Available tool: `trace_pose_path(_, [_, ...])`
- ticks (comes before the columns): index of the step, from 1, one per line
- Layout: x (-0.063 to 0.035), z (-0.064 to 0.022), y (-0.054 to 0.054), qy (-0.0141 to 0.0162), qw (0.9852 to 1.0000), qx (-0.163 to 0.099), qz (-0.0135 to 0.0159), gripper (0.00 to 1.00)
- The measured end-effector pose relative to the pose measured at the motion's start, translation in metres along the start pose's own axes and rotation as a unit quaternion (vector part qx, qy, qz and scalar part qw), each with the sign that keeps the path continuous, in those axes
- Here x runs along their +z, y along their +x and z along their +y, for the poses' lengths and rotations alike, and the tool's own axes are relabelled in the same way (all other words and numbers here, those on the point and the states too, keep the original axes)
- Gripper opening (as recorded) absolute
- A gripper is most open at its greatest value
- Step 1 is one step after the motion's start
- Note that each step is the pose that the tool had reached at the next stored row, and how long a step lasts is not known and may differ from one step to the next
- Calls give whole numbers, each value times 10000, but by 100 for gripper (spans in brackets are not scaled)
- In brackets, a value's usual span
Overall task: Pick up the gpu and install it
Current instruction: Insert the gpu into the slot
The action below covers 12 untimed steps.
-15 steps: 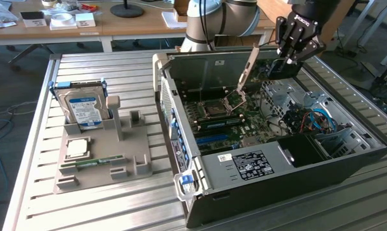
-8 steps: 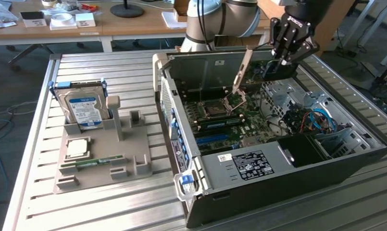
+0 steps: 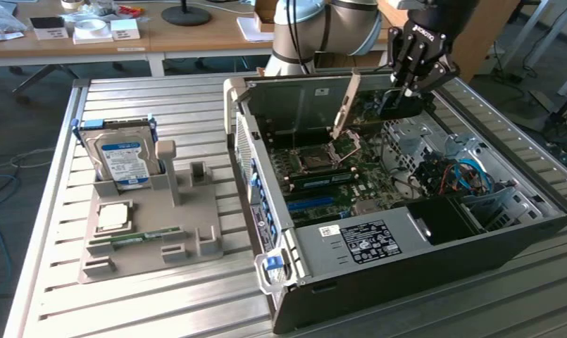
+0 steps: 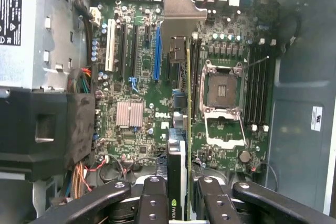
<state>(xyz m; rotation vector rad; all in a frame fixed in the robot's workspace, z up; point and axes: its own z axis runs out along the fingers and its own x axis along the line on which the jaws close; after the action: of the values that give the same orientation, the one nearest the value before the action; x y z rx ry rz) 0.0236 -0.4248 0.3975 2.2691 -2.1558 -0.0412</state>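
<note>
ROBOT ARM AT WORK: the gripper [image 3: 410,88] hangs over an open computer case [image 3: 406,282] lying on its side on a slatted metal desk [image 3: 170,310], clamped narrow on the gpu [image 4: 176,150]. The wrist view shows the card edge-on between the black fingers [image 4: 152,203], with its metal bracket at the end far from them. The card sits above the green motherboard [image 4: 142,85], between the blue slot [image 4: 157,51] and the open processor socket [image 4: 223,90]; whether it touches the board cannot be told. An Nvidia emblem shows on the card at the fingers, and white letters on the board read DELL. The power supply [image 3: 363,243] carries a white label, its print too small to read. At the exterior view's left, a hard drive [image 3: 123,158] with a blue-and-white label stands in a grey holder [image 3: 151,239].
</note>
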Motion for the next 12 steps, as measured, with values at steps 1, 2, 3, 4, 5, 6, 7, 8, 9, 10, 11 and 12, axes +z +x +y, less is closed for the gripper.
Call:
trace_pose_path(1, [1,10,-1,0,10000,0,0,27])
trace_pose_path(2, [1,17,-1,0,10000,0,-1,27])
trace_pose_path(3, [1,25,-2,0,10000,0,0,27])
trace_pose_path(4, [2,32,-2,1,10000,-1,-1,27])
trace_pose_path(5, [3,40,-2,1,10000,0,-1,27])
trace_pose_path(6, [8,47,-4,1,10000,0,-1,27])
trace_pose_path(7, [14,55,-4,0,10000,0,3,27])
trace_pose_path(8, [20,61,-4,0,10000,0,7,27])
trace_pose_path(9, [29,67,-4,0,10000,0,11,27])
trace_pose_path(10, [37,73,-4,0,10000,0,15,27])
trace_pose_path(11, [44,78,-4,0,10000,0,18,27])
trace_pose_path(12, [50,83,-5,0,10000,0,20,27])
